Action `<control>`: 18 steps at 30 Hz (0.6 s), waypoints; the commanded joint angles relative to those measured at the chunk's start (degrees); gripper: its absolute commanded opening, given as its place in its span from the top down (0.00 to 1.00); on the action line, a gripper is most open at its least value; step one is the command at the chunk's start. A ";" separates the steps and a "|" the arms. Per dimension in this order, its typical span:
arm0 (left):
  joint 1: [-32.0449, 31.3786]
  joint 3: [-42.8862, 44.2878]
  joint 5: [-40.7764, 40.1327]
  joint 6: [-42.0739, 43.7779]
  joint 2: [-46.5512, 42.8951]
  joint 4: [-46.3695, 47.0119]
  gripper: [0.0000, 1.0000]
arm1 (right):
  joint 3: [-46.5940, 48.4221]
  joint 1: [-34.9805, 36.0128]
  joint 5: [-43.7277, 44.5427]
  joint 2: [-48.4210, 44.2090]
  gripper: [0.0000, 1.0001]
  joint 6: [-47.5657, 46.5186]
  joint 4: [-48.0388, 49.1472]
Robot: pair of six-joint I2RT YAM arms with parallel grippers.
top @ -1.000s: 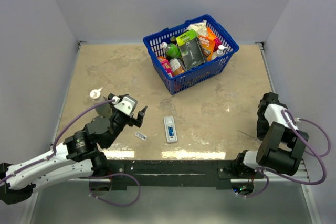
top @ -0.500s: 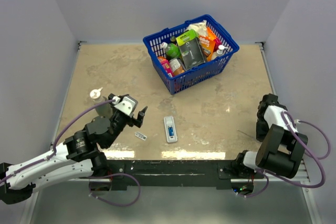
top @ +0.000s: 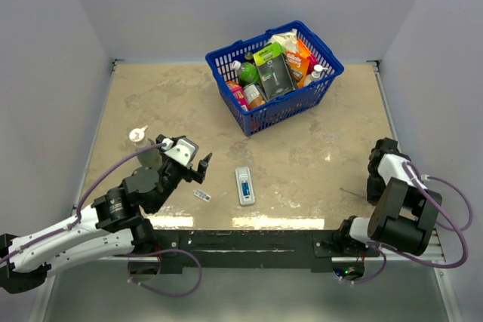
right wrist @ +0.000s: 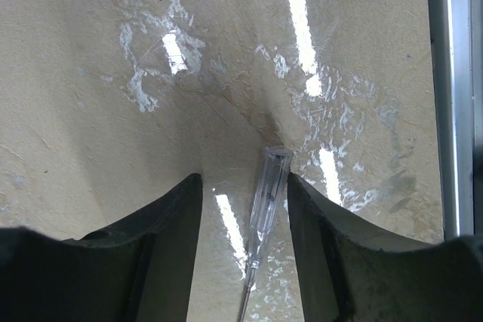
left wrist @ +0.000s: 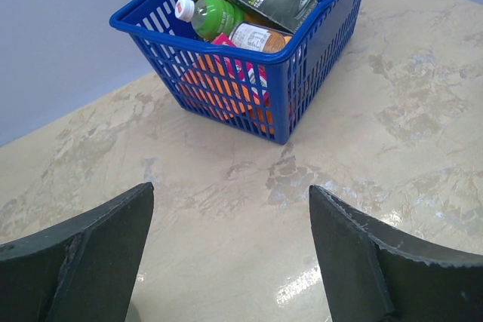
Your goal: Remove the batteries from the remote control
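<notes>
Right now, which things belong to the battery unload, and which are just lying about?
Job: remote control, blue battery in its recess, what looks like its battery cover loose to its left, clear pen-like tool.
Lying about: full blue basket, spray-top bottle.

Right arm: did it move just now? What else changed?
The right arm shifted slightly back toward the near edge; its right gripper straddles a clear tool on the table without clamping it. The left gripper, remote control and basket stayed put.

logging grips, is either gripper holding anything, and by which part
Nothing is held. The left gripper is open and empty; the right gripper straddles the handle of the clear tool without clamping it.
</notes>
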 commanded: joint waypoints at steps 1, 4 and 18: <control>-0.11 0.10 -0.33 -1.17 0.16 1.72 0.13 | 0.55 -0.42 3.34 0.85 0.50 1.87 0.08; -0.11 0.10 -0.68 -1.17 -0.02 1.81 0.13 | 0.99 -0.33 3.87 1.99 0.60 1.61 0.17; -0.11 0.10 -0.95 -1.08 -0.37 1.72 0.14 | -0.59 -0.34 4.31 -1.43 0.91 -2.17 3.50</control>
